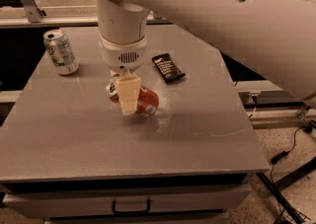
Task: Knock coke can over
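The coke can [146, 101], red-orange with a silver top facing left, lies on its side near the middle of the grey table [197, 134]. My gripper [128, 95] hangs straight down from the large white arm and is opening at the can. One cream finger [128, 94] crosses the can's near side. The other finger is hidden behind the can.
A white-and-green soda can [60, 53] stands upright at the table's far left. A dark snack bar [168, 67] lies to the right behind the gripper. A drawer with a handle [131, 206] sits under the front edge. Cables lie on the floor at the right.
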